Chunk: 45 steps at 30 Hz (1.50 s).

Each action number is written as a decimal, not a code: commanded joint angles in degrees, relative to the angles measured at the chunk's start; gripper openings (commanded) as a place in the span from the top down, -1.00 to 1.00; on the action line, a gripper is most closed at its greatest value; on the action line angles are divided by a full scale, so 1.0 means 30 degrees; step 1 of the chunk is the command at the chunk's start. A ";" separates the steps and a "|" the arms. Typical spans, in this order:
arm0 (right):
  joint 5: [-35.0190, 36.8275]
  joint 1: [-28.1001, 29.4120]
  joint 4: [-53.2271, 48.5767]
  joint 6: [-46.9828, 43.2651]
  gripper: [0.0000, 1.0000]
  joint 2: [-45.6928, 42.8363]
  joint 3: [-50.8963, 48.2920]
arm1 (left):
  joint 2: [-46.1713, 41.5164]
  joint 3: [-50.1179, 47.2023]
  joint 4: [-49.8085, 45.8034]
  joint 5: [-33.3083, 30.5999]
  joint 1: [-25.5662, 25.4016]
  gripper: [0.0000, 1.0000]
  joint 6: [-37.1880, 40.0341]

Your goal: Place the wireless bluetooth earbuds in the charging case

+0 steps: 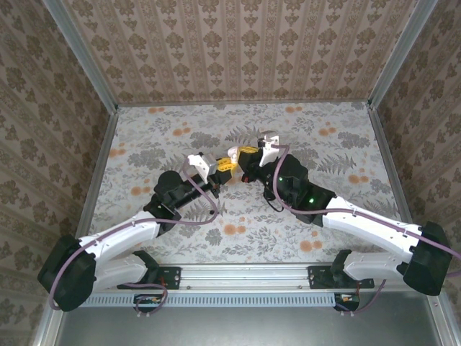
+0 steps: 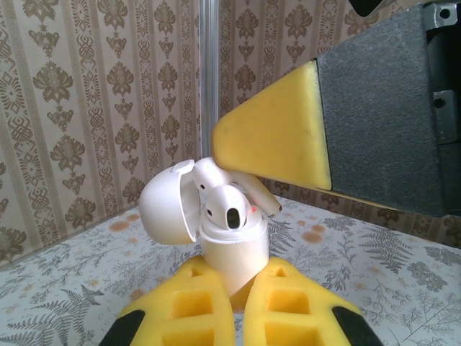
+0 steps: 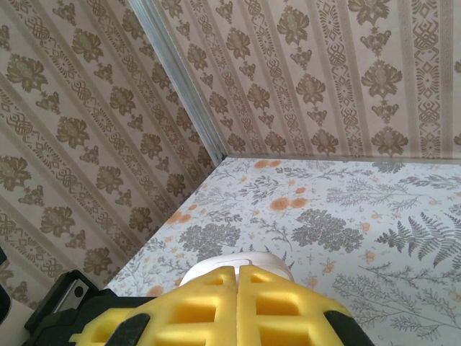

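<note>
The earbuds (image 2: 229, 209), white, light and likely slick, sat in the open charging case (image 2: 234, 256), one stem proud. Your left gripper (image 2: 239, 280) pinched the case's base over mid-table (image 1: 324, 144). Your right gripper (image 3: 236, 272), fingers pressed together, touched that stem; you'd best press its top gently.

Left pincer (image 1: 226, 166), right pincer (image 1: 247, 153), tips meeting above floral table (image 1: 338, 151)

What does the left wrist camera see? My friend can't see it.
A white case, its lid flipped open, stands gripped by the yellow left claw. Two white earbuds poke out of it, and the shut right claw leans on the tilted one from above.
</note>
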 commanded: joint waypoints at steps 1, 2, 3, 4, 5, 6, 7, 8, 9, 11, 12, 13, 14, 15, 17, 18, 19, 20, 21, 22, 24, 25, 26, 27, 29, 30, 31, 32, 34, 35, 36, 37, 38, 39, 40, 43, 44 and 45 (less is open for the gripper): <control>-0.0196 -0.0087 0.0096 -0.0589 0.92 -0.0040 -0.0342 | -0.0653 0.0056 0.1739 0.0812 -0.0165 1.00 -0.0375; -0.0240 -0.0118 0.0113 -0.0629 0.92 -0.0038 -0.0290 | -0.0633 0.0047 0.1761 0.0819 -0.0169 1.00 -0.0381; -0.0347 -0.0139 0.0143 -0.0657 0.92 -0.0069 -0.0175 | -0.0633 0.0018 0.1763 0.0819 -0.0170 1.00 -0.0381; -0.0441 -0.0156 0.0143 -0.0639 0.92 -0.0067 -0.0070 | -0.0633 0.0012 0.1755 0.0819 -0.0170 1.00 -0.0381; -0.0623 -0.0143 0.0183 -0.0661 0.92 -0.0098 -0.0022 | -0.0618 -0.0011 0.1739 0.0819 -0.0170 1.00 -0.0381; -0.0747 -0.0155 0.0147 -0.0640 0.92 -0.0135 0.0077 | -0.0632 -0.0039 0.1739 0.0775 -0.0173 1.00 -0.0381; -0.0835 -0.0146 0.0076 -0.0592 0.92 -0.0141 0.0161 | -0.0633 -0.0068 0.1738 0.0735 -0.0169 1.00 -0.0389; -0.0869 -0.0176 -0.0120 -0.0509 0.92 -0.0160 0.0253 | -0.0659 -0.0099 0.1724 0.0704 -0.0171 1.00 -0.0381; -0.0919 -0.0178 -0.0339 -0.0409 0.91 -0.0155 0.0376 | -0.0634 -0.0126 0.1739 0.0702 -0.0169 1.00 -0.0373; -0.1157 -0.0228 -0.0750 -0.0143 0.91 -0.0083 0.0474 | -0.0607 -0.0130 0.1717 0.0702 -0.0147 1.00 -0.0409; -0.1284 -0.0274 -0.0941 -0.0013 0.91 -0.0073 0.0542 | -0.0604 -0.0157 0.1710 0.0728 -0.0164 1.00 -0.0410; -0.1405 -0.0296 -0.1117 0.0201 0.90 -0.0040 0.0586 | -0.0596 -0.0158 0.1682 0.0731 -0.0169 1.00 -0.0395; -0.1548 -0.0337 -0.1321 0.0452 0.90 -0.0013 0.0607 | -0.0603 -0.0187 0.1688 0.0731 -0.0169 1.00 -0.0385; -0.1694 -0.0422 -0.1619 0.0756 0.89 0.0013 0.0675 | -0.0631 -0.0220 0.1668 0.0731 -0.0166 1.00 -0.0355; -0.2156 -0.0567 -0.2208 0.1224 0.84 0.0050 0.0789 | -0.0687 -0.0230 0.1534 0.0731 -0.0169 1.00 -0.0243; -0.2314 -0.0620 -0.2649 0.1508 0.81 0.0077 0.0963 | -0.0746 -0.0235 0.1355 0.0731 -0.0165 1.00 -0.0163; -0.2382 -0.0687 -0.3103 0.1748 0.78 0.0079 0.1110 | -0.0821 -0.0218 0.1238 0.0739 -0.0169 1.00 -0.0078; -0.2421 -0.0735 -0.3851 0.2064 0.74 0.0101 0.1313 | -0.0880 -0.0217 0.1104 0.0731 -0.0165 1.00 -0.0019; -0.2437 -0.0828 -0.4719 0.2413 0.71 0.0163 0.1583 | -0.0947 -0.0239 0.1003 0.0731 -0.0140 1.00 0.0051; -0.2610 -0.0954 -0.5259 0.2613 0.67 0.0177 0.1782 | -0.0998 -0.0261 0.0985 0.0751 -0.0140 1.00 0.0073; -0.3013 -0.1152 -0.6161 0.3064 0.63 0.0193 0.2191 | -0.1090 -0.0309 0.0919 0.0761 -0.0103 1.00 0.0110; -0.3059 -0.1220 -0.6741 0.3267 0.62 0.0195 0.2420 | -0.1123 -0.0333 0.0891 0.0761 -0.0110 1.00 0.0103; -0.3118 -0.1319 -0.7321 0.3427 0.62 0.0218 0.2688 | -0.1132 -0.0361 0.0893 0.0804 -0.0110 1.00 0.0094; -0.3230 -0.1424 -0.7910 0.3594 0.61 0.0277 0.3005 | -0.1154 -0.0363 0.0875 0.0841 -0.0088 1.00 0.0095; -0.3654 -0.1637 -0.8856 0.3792 0.62 0.0468 0.3541 | -0.1190 -0.0359 0.0825 0.0899 -0.0074 1.00 0.0116; -0.3912 -0.1736 -0.9193 0.3894 0.63 0.0558 0.3752 | -0.1218 -0.0363 0.0828 0.0907 -0.0080 1.00 0.0121; -0.4099 -0.1838 -0.9378 0.3989 0.64 0.0588 0.3867 | -0.1247 -0.0363 0.0787 0.0933 -0.0079 1.00 0.0144; -0.4341 -0.1905 -0.9463 0.4094 0.66 0.0657 0.3971 | -0.1270 -0.0363 0.0773 0.0936 -0.0055 1.00 0.0145; -0.4815 -0.2035 -0.9359 0.4236 0.70 0.0719 0.4001 | -0.1328 -0.0365 0.0698 0.0965 -0.0052 1.00 0.0176; -0.5099 -0.2096 -0.9234 0.4319 0.73 0.0765 0.4008 | -0.1363 -0.0390 0.0685 0.0965 -0.0051 1.00 0.0178; -0.5344 -0.2177 -0.9138 0.4369 0.74 0.0824 0.4000 | -0.1409 -0.0407 0.0656 0.0980 -0.0052 1.00 0.0176; -0.5586 -0.2213 -0.9035 0.4462 0.75 0.0886 0.4039 | -0.1447 -0.0417 0.0604 0.0959 -0.0023 1.00 0.0176; -0.5833 -0.2280 -0.8957 0.4540 0.75 0.0956 0.4058 | -0.1466 -0.0414 0.0561 0.0937 -0.0020 1.00 0.0202; -0.6176 -0.2350 -0.8827 0.4643 0.76 0.1016 0.4077 | -0.1533 -0.0421 0.0490 0.0936 -0.0022 1.00 0.0205; -0.6497 -0.2411 -0.8689 0.4749 0.76 0.1114 0.4093 | -0.1568 -0.0404 0.0422 0.0936 -0.0022 1.00 0.0229; -0.7593 -0.2739 -0.8334 0.5194 0.76 0.1356 0.4078 | -0.1640 -0.0428 0.0336 0.0908 0.0035 1.00 0.0261; -0.7889 -0.2841 -0.8204 0.5274 0.76 0.1396 0.4078 | -0.1658 -0.0421 0.0306 0.0907 0.0062 1.00 0.0252; -0.8084 -0.2886 -0.8207 0.5331 0.75 0.1477 0.4086 | -0.1658 -0.0434 0.0275 0.0907 0.0081 1.00 0.0253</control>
